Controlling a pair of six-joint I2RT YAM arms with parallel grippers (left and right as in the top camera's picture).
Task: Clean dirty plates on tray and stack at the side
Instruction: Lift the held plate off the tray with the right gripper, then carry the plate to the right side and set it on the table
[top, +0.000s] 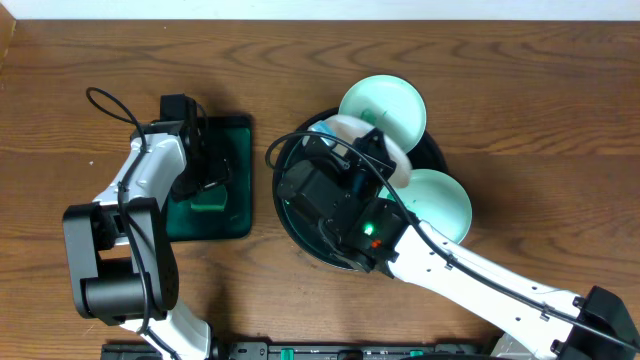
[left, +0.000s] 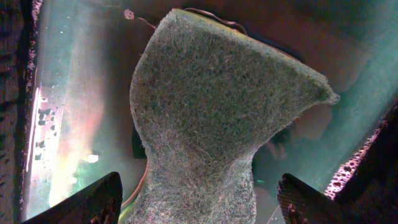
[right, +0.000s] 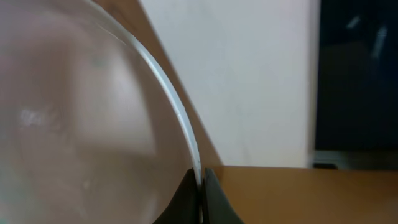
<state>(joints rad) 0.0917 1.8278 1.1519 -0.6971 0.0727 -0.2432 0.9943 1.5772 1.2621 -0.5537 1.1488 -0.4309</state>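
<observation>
The job looks nearly done. All three plates sit at the black tray (top: 300, 225) in the middle of the overhead view, and no stack stands anywhere on the worktop (top: 520, 80).

The right claw (right: 200, 186) is pressed together on the thin rim of the held plate (right: 81, 124), which is tipped up on edge above the tray's centre. The upper plate (top: 383, 103) lies at the tray's top edge and the right-hand plate (top: 440, 205) at its right edge, both seeming to overhang the rim. Whether any of them carries smears, I cannot tell from these views.

At the left of the overhead frame, the left claw (left: 199, 186) stands spread wide with the sponge (left: 217, 118) between its fingers (left: 87, 202), which are not pinching it. The sponge rests in the green tray (top: 235, 130), well apart from the plates.

What remains, as I judge it: setting the held plate down at the black tray with the other two.
</observation>
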